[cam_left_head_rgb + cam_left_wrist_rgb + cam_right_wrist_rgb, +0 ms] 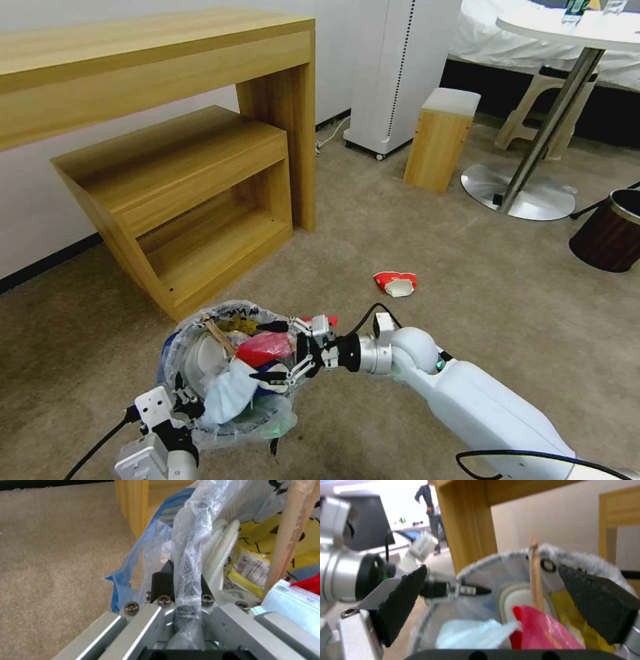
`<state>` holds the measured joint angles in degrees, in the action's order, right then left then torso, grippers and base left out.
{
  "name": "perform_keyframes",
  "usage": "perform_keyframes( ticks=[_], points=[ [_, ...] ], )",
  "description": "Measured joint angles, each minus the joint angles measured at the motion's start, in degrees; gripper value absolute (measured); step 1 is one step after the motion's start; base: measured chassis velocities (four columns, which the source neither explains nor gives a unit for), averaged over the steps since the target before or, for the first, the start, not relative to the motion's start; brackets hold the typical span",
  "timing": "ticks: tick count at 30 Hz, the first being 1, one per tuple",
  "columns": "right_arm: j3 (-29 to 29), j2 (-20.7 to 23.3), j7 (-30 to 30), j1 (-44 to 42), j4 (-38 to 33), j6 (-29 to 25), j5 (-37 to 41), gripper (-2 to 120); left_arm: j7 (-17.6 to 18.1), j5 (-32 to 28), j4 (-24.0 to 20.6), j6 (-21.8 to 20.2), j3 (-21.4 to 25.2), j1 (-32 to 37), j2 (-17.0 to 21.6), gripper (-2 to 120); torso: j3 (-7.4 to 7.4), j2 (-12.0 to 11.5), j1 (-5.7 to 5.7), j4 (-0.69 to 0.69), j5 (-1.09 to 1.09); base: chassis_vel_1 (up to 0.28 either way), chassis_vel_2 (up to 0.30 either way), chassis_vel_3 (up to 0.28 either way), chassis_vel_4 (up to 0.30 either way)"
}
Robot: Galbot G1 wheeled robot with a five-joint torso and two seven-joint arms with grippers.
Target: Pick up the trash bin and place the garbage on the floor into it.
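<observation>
My left hand sits at the lower left of the head view, clamped on the rim of the bin; in the left wrist view the bag-wrapped rim runs straight between its fingers. The bin is low and left of centre, over the carpet, stuffed with a blue mask, a red wrapper, a wooden stick and a white slipper. My right hand hangs over the bin's right edge, fingers spread wide apart and gripping nothing. A red-white cup lies on its side on the carpet, right of centre, well apart from the bin.
</observation>
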<state>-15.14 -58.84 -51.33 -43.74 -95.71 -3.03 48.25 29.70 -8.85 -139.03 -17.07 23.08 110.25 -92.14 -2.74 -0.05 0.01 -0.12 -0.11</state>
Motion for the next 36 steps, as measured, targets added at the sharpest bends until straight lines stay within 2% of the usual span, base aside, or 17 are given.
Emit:
perform_keyframes(
  ticks=[3,7,11,13,15,16,19,20,23,25,27,28,29,32,36],
  points=[
    [0.3,0.0,0.5,-0.5,-0.5,-0.5,1.1,100,0.0,0.2,-0.1,0.1,-0.1,0.1,0.0,0,0.0,0.0,0.0,0.0,0.0,0.0,0.0,0.0,0.0],
    [3.0,0.0,2.6,-3.0,-3.6,-1.8,6.5,100,-0.1,0.5,-0.3,0.2,-0.2,0.5,0.0,0,0.0,0.0,0.0,0.02,0.0,0.0,0.0,0.0,0.0],
    [7.5,1.2,4.5,-6.3,-7.1,-2.4,9.6,100,-0.2,0.5,-0.4,0.3,-0.2,0.5,0.0,0,0.0,0.0,0.0,0.01,0.0,0.0,0.0,0.0,0.0],
    [14.3,2.9,9.9,-11.1,-11.7,-2.0,9.9,100,-0.2,-0.2,-0.4,0.3,0.2,0.1,0.0,0,0.0,0.0,0.0,0.0,0.01,0.0,0.0,0.0,0.0],
    [20.6,4.1,16.7,-15.5,-16.0,-1.5,6.8,100,-0.2,-1.3,-0.2,0.2,0.4,-0.5,0.0,0,0.0,0.0,0.0,0.0,0.0,0.0,0.0,0.0,0.0],
    [20.6,4.1,16.7,-15.5,-16.0,-1.5,6.8,100,-0.2,-1.3,-0.2,0.2,0.4,-0.5,0.0,0,0.0,0.0,0.0,0.0,0.0,0.0,0.0,0.0,0.0],
    [31.2,4.6,24.0,-22.6,-21.0,-1.3,-1.4,100,0.1,-3.2,-0.2,-0.4,0.6,-1.4,0.0,0,0.0,0.0,0.0,0.0,0.0,0.0,0.0,0.0,0.0],
    [31.2,4.6,24.0,-22.6,-21.0,-1.3,-1.4,100,0.1,-3.2,-0.2,-0.4,0.6,-1.4,0.0,0,0.0,0.0,0.0,0.0,0.0,0.0,0.0,0.0,0.0],
    [41.9,3.0,33.0,-29.9,-25.4,-3.5,-9.0,100,0.0,-4.9,-0.9,-1.7,0.4,-2.0,0.0,0,0.01,0.0,0.0,0.0,0.01,0.0,0.0,0.0,0.0],
    [44.1,2.5,34.3,-31.3,-26.3,-4.1,-9.8,100,-0.1,-4.9,-1.0,-1.7,0.4,-2.1,0.0,0,0.0,0.0,0.0,0.0,0.01,0.0,0.0,0.0,0.0],
    [52.5,0.4,37.3,-34.6,-28.8,-4.7,-12.8,100,-0.5,-4.9,-1.3,-1.8,0.7,-2.6,0.0,0,0.0,0.0,0.0,0.0,0.01,0.0,0.0,0.0,0.0],
    [59.4,-1.4,38.7,-36.4,-30.0,-4.7,-14.4,100,-0.8,-5.1,-1.3,-1.8,1.1,-3.2,0.0,0,0.01,0.0,0.0,0.0,-0.01,0.0,0.0,0.0,0.0],
    [59.4,-1.4,38.7,-36.4,-30.0,-4.7,-14.4,100,-0.8,-5.1,-1.3,-1.8,1.1,-3.2,0.0,0,0.01,0.0,0.0,0.0,-0.01,0.0,0.0,0.0,0.0],
    [68.4,-4.6,39.1,-39.3,-30.1,-5.8,-15.7,100,-0.5,-4.8,-1.2,-1.8,1.9,-4.6,0.0,0,0.01,0.0,0.0,-0.01,0.0,0.0,0.0,0.0,0.0],
    [72.7,-7.7,39.1,-42.4,-28.0,-8.9,-18.1,100,-0.5,-4.4,-1.2,-1.6,2.5,-5.9,0.0,0,0.0,0.0,0.0,-0.01,0.01,0.0,0.0,0.0,0.0]
  ],
)
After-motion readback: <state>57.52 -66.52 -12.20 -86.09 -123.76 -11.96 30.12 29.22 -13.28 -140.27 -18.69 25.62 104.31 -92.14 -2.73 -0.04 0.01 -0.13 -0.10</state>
